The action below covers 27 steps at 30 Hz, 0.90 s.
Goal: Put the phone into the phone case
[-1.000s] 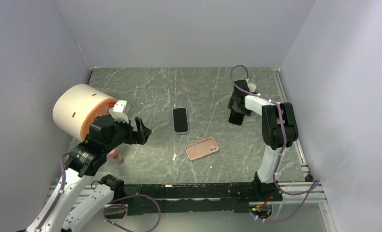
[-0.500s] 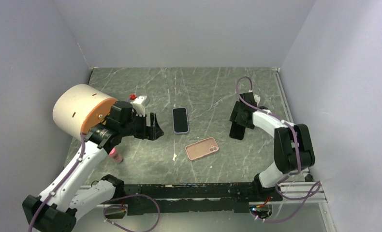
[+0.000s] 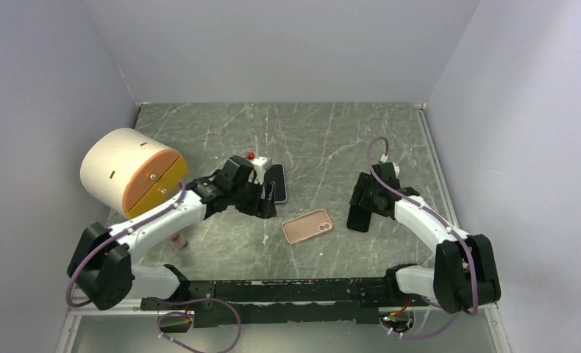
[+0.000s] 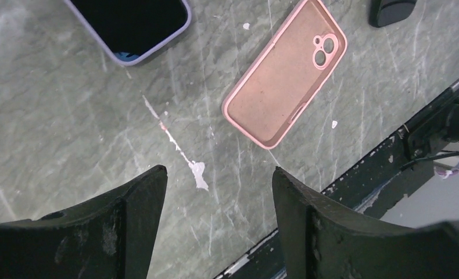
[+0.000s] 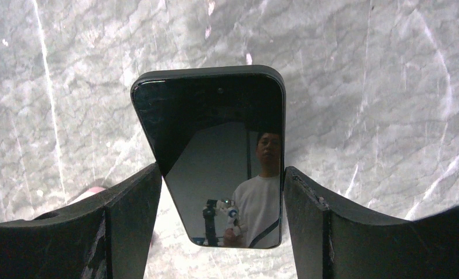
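The counter [image 3: 309, 140] is dark green-grey with thin white lines. The phone case [image 4: 285, 72] is pink. One phone [image 5: 215, 154] is black, and another [image 4: 131, 26] has a purple edge.

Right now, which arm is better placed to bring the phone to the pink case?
The right. Its end effector already grips the bare black phone, just right of the pink case. The left end effector is open and empty.

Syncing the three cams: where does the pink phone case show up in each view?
Top external: pink phone case near centre, between the two grippers.
Left wrist: upper middle, open side up, camera cutout top right.
Right wrist: not clearly in it.
Shared landmark: the phone with the lilac edge, beside the case.
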Available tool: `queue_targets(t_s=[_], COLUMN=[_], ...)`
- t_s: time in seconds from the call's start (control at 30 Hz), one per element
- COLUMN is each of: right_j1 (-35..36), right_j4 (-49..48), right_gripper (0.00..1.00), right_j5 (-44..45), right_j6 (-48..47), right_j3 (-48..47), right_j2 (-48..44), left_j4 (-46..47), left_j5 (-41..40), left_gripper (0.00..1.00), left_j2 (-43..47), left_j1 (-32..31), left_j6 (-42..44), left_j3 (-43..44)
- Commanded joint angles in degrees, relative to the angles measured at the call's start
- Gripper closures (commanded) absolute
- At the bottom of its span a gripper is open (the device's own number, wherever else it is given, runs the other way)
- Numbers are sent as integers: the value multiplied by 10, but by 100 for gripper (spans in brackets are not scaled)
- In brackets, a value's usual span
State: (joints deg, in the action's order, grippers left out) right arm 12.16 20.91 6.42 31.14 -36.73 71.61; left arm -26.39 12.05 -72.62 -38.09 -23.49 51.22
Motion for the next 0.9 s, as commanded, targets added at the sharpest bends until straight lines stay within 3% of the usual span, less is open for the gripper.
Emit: queue_targets(t_s=[0.0, 0.4, 0.87], right_j1=[3, 27, 85], right_j4=[-5, -10, 10], right_gripper=[55, 58, 59], right_j5=[-22, -106, -114], right_j6=[10, 25, 55], right_j3=[13, 32, 39], right_j2=[-40, -69, -95], left_j4=[85, 144, 181], left_j5=[-21, -38, -23], left_gripper=[29, 31, 33], left_j2=[-37, -128, -206], left_j1=[-28, -75, -81], left_j6=[-6, 15, 28], left_j3=[8, 0, -1])
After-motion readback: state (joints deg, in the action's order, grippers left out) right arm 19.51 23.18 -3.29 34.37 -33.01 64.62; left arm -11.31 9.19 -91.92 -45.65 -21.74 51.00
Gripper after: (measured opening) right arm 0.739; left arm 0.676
